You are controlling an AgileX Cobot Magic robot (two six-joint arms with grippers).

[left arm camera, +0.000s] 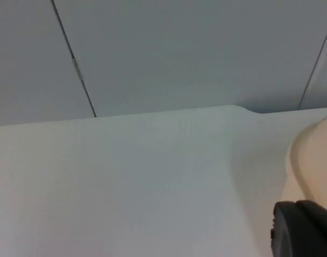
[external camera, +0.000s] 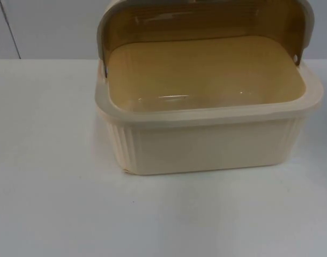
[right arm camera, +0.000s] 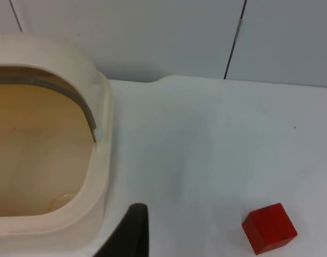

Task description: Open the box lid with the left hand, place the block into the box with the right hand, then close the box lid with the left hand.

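A cream plastic box (external camera: 206, 144) with ribbed walls stands at the middle of the table, and nothing lies on its tan floor. Its amber-tinted lid (external camera: 206, 21) is swung up and back at the far side. In the right wrist view a small red block (right arm camera: 269, 227) lies on the white table, a short way off the box's rim (right arm camera: 99, 160). My right gripper (right arm camera: 130, 233) hangs by that rim, between box and block. My left gripper (left arm camera: 303, 230) is close beside the box's cream wall (left arm camera: 313, 160) on the other side.
The white table top (external camera: 56, 187) stretches in front of and to the left of the box. A grey partition wall (left arm camera: 179, 48) with dark seams closes off the table's far edge just behind the box.
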